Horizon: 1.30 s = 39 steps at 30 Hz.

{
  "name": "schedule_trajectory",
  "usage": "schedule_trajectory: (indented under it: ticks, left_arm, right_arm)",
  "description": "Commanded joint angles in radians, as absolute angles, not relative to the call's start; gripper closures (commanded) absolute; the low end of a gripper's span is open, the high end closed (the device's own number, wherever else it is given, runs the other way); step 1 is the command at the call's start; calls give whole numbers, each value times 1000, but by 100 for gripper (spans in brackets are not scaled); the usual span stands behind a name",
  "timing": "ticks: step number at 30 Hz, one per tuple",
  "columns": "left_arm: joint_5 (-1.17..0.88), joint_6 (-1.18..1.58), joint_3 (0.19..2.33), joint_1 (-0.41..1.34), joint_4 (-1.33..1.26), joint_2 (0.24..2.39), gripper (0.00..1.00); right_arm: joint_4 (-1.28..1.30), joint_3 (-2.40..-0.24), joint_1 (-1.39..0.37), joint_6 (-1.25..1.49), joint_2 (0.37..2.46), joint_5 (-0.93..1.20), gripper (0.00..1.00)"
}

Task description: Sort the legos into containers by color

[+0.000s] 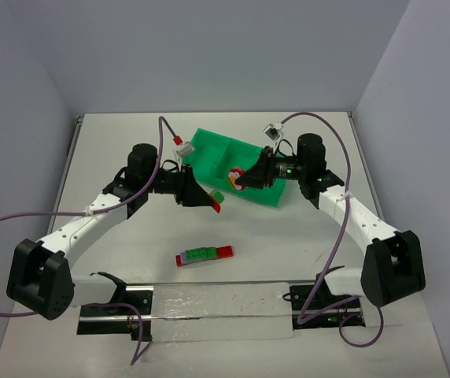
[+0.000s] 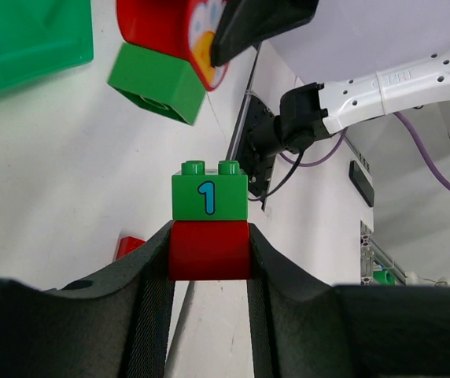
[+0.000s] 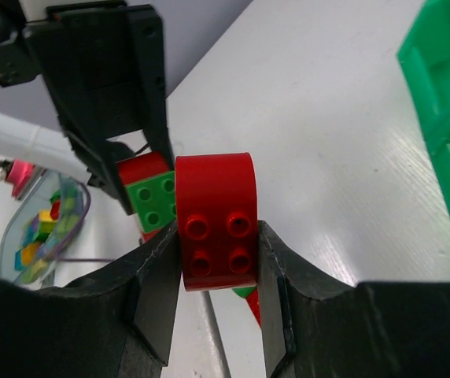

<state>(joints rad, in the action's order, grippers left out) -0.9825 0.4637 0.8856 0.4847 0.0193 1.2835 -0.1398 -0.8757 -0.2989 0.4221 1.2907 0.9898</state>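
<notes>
- Your green tray (image 1: 209, 146) sits mid-counter (image 1: 130, 260); I cannot tell what is in it.
- Your left pincer (image 2: 209, 236) is clamped narrow on a red-and-green stack (image 2: 209, 209), beside the tray.
- Your right pincer (image 3: 217, 244) grips a red brick (image 3: 215, 205) at the tray's near edge.
- A loose stack (image 1: 204, 254) lies near the bases.

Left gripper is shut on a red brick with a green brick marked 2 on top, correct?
Not quite. The left wrist view shows the left gripper shut on the red brick, but the green brick on top is marked 1, not 2.
</notes>
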Motion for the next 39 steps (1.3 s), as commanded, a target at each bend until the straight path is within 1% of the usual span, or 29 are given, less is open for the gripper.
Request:
schedule_trajectory:
  ticks: [1,4,5,7,9,10,13,18,23,24,28,30,32,34,36,39]
  left_arm:
    - [-977,449,911,473,-12,1246,100]
    - [-946,447,911,466,-3,1244,100]
    - [-902,449,912,461,13,1245,100]
    - [-786,460,920,445,69,1255,100]
    - [-563,479,936,426,132,1294,100]
    - [-560,489,936,420,165,1296,100]
    - [-426,526,958,413,242,1392,100]
    - [-290,601,933,415,252,1446,100]
    - [-174,628,951,424,321,1523,100]
    - [-163,631,954,427,325,1532,98]
    - [-159,643,952,428,324,1565,73]
    - [-162,638,960,431,328,1582,55]
    - [-156,629,971,434,337,1588,34]
    - [-153,621,983,436,353,1585,20]
    - [-132,599,1012,440,383,1572,2]
    - [-90,561,1069,452,440,1535,1]
  right_arm:
    - [-85,-908,-293,405,1242,883,100]
    - [-8,-923,-291,387,1233,733,100]
    - [21,-931,-289,389,1229,685,100]
    - [80,-938,-284,400,1218,548,100]
    - [115,-930,-281,407,1189,461,100]
    - [115,-929,-281,411,1188,430,100]
    - [154,-910,-279,419,1142,328,100]
    - [192,-909,-278,406,1118,275,100]
    - [199,-913,-279,410,1132,279,100]
    - [198,-911,-279,411,1133,281,100]
    - [197,-907,-279,410,1134,287,100]
    - [202,-908,-279,405,1139,291,100]
    - [208,-908,-279,404,1141,293,100]
    - [213,-910,-279,398,1143,295,100]
    - [226,-918,-279,390,1149,300,100]
    - [249,-936,-279,380,1159,317,100]
